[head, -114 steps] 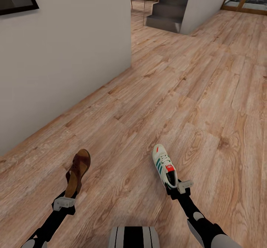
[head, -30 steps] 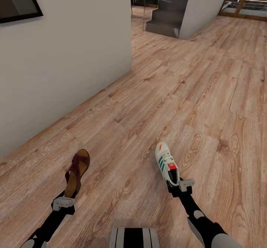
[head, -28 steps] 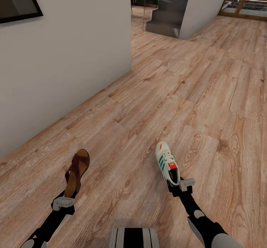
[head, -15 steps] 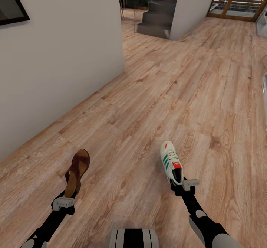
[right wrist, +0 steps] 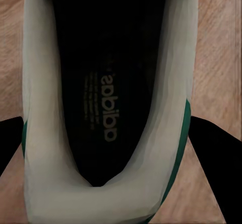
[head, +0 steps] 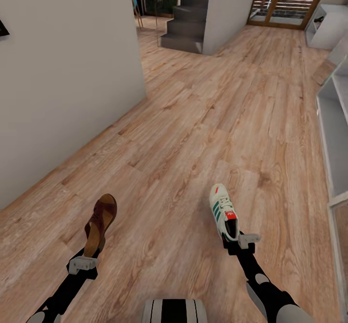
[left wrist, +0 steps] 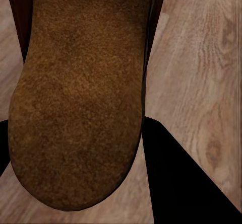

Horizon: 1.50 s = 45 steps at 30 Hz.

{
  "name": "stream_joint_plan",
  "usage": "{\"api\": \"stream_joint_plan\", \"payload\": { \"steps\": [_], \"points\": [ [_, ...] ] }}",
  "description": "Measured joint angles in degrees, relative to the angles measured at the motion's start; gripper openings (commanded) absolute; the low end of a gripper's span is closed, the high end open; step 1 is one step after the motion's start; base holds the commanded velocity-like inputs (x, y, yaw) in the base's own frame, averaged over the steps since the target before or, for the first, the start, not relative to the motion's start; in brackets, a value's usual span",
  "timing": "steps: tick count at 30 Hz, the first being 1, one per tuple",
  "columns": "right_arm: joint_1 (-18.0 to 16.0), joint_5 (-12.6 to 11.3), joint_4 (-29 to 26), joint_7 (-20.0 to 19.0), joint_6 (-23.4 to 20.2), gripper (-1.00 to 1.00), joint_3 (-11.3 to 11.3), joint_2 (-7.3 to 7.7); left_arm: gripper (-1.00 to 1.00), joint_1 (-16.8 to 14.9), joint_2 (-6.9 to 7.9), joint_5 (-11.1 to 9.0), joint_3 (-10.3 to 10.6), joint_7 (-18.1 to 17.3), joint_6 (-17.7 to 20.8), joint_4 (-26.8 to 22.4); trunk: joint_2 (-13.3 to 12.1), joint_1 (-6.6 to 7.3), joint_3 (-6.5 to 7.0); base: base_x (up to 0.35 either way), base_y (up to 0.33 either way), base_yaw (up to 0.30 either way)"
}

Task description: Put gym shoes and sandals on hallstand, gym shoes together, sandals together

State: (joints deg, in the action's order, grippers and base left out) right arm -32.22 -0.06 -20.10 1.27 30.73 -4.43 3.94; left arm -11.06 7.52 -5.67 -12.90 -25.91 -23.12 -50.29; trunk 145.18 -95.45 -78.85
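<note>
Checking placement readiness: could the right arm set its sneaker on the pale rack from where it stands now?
Probably not yet. The right hand holds the sneaker over bare floor, and the rack sits off at the right edge, apparently beyond arm's reach.

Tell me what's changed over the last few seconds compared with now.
Mainly the view: the camera has swung to the right, so the wall and stairs slid left and a pale grey shelf unit came in at the right edge. Nothing was grabbed or let go. The left gripper still holds the sandal and the right gripper still holds the gym shoe, both carried above the floor.
</note>
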Motion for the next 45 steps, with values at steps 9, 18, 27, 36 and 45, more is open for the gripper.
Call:
{"api": "stream_joint_plan", "payload": {
  "steps": [9, 18, 27, 36, 45],
  "points": [
    [-0.02, -0.01, 0.04, 0.03, 0.05, -1.00, 0.07, 0.03, -1.00, 0.01, -0.04, -0.01, 0.03, 0.01, 0.00, -0.02, 0.00, 0.00, 0.37, 0.000, 0.000, -0.101],
    [-0.01, 0.00, 0.10, 0.03, 0.05, -1.00, 0.08, 0.04, -1.00, 0.01, -0.04, 0.02, -0.01, 0.08, 0.06, 0.04, 0.00, 0.02, 0.41, 0.082, 0.000, -0.009],
    [-0.01, 0.00, 0.11, 0.03, 0.11, -1.00, 0.05, -0.01, -1.00, 0.01, -0.04, 0.01, 0.03, 0.15, 0.00, 0.04, 0.00, 0.01, 0.88, 0.152, 0.000, -0.001],
    [-0.01, 0.00, 0.12, 0.03, 0.14, -1.00, 0.06, 0.05, -1.00, 0.01, -0.04, 0.00, 0.03, 0.18, -0.01, 0.05, 0.00, 0.00, 1.65, 0.014, 0.000, 0.000],
    [-0.01, 0.38, 0.21, -0.08, 0.11, -1.00, -0.01, 0.14, -1.00, 0.01, -0.04, 0.01, 0.00, 0.17, -0.01, 0.06, 0.00, 0.00, 2.45, 0.001, 0.000, 0.000]
  ]
}}
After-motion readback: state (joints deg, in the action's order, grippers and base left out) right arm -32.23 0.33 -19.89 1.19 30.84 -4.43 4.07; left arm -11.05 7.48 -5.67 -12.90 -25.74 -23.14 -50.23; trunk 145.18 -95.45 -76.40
